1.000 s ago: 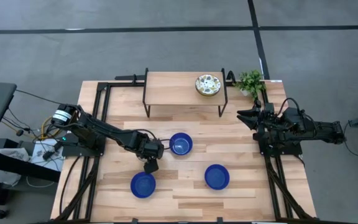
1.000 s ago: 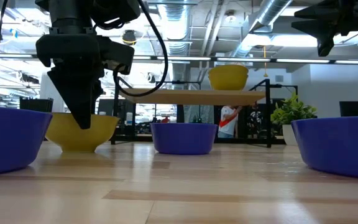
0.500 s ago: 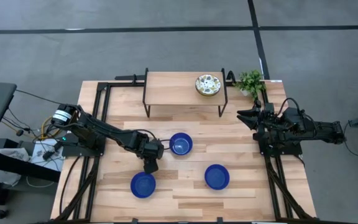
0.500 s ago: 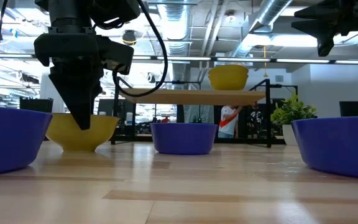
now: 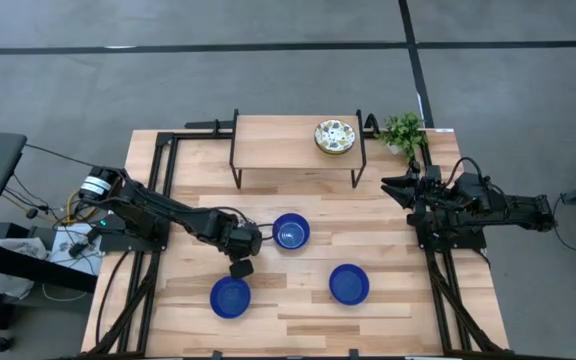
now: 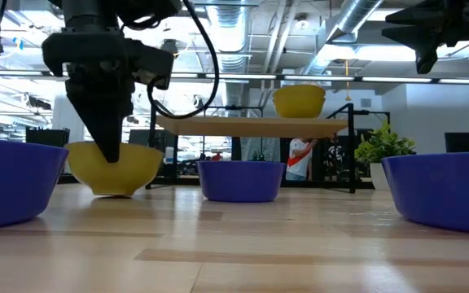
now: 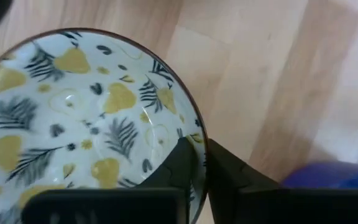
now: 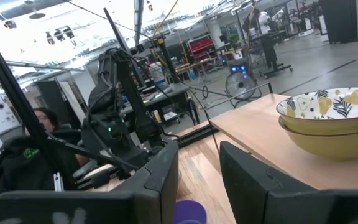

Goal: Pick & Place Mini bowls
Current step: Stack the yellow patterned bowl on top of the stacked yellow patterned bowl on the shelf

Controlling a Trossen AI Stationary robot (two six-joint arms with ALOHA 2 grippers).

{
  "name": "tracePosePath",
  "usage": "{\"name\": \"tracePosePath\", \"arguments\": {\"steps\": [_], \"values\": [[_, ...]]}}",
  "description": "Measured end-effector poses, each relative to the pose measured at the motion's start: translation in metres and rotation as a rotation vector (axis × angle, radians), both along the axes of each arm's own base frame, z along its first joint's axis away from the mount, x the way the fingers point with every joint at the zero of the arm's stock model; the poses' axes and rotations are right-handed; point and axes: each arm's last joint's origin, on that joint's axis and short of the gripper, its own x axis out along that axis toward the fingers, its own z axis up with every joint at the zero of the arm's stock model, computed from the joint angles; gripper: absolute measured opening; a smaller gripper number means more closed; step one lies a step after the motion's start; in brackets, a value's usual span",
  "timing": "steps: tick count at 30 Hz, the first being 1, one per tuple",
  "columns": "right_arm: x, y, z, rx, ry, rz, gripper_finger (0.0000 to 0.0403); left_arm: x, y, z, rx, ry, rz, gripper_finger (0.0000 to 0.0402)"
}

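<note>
While blue bowls (image 5: 291, 231) flank it, the left tool (image 7: 199, 163) pinches a floral bowl's (image 7: 73, 118) rim.

Your wooden table (image 5: 388, 310) is carrying three blue bowls (image 5: 291, 231) (image 5: 230, 297) (image 5: 349, 284), a potted plant (image 5: 404, 131) and a raised shelf (image 5: 278, 140), which is holding stacked patterned bowls (image 5: 335, 137).
</note>
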Motion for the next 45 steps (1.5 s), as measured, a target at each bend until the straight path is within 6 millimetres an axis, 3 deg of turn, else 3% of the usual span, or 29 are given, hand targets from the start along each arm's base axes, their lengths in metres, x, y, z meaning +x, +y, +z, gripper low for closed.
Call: {"name": "tracePosePath", "arguments": {"steps": [12,19,23,29,36,41,45], "values": [[0.0,0.0,0.0,0.124,-0.027,0.008,0.0107,-0.024,0.005,0.047,-0.083,-0.199,-0.005,0.0007],[0.001,0.0,0.002,0.119,-0.045,0.012,0.0107,-0.02,0.004,0.058,-0.112,-0.324,-0.007,0.0007],[0.006,0.002,0.009,0.0,-0.087,0.07,0.0107,-0.015,0.002,0.063,-0.131,-0.399,-0.016,0.0007],[0.024,0.005,0.02,-0.172,-0.158,0.147,0.0107,-0.01,0.001,0.085,-0.105,-0.49,-0.06,0.0007],[0.053,0.008,0.029,-0.2,-0.094,0.236,0.0107,-0.003,0.001,0.125,-0.019,-0.623,-0.107,0.0007],[0.073,0.009,0.053,-0.292,-0.056,0.268,0.0107,0.008,-0.002,0.14,0.041,-0.649,-0.144,0.0007],[0.086,0.009,0.075,-0.364,0.023,0.284,0.0107,0.024,-0.011,0.144,0.112,-0.568,-0.202,0.0007]]}}
